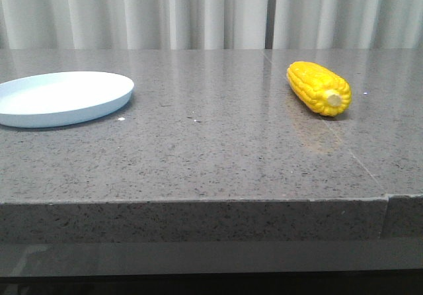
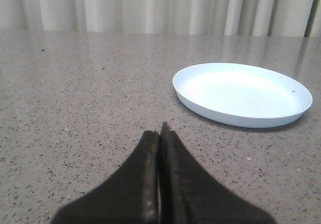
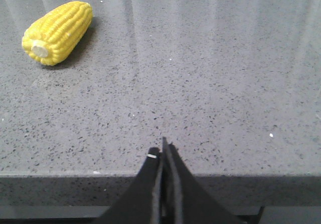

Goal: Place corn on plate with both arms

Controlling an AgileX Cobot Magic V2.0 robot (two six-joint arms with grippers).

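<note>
A: Left tool (image 2: pixel 160 133) state?

B: Black fingers pressed together, no gap, nothing between them. It sits well above the grey speckled stone worktop (image 2: pixel 90 93), tips aimed at bare stone.

A: Right tool (image 3: pixel 163 148)?

B: Same. Fingers pinched tight, nothing held. It sits at the near edge of the worktop, tips just over the front lip. Small white fleck on one fingertip; can't tell what it is.

A: Neither one shows in the front view?

B: Correct, wrist views only.

A: Where's the plate relative to the left tool?

B: The round shallow pale blue-white plate (image 2: pixel 243 93) with a low raised rim lies beyond the left tool's tips and off to one side, apart from it, flat on the worktop. Nothing on it.

A: And the corn?

B: The bright yellow corn cob (image 3: pixel 58 32), rows of kernels, lies on its side on the worktop, well apart from the plate. In the front view the plate (image 1: pixel 63 96) is at the far left and partly cut by the frame edge; the corn cob (image 1: pixel 318 87) is on the right. Its pale cut stem end faces the front edge, the cob angled away. It's beyond the right tool, off to one side, not touching it.

A: Background?

B: Pale pleated curtain (image 1: pixel 198 10) behind the worktop.
</note>
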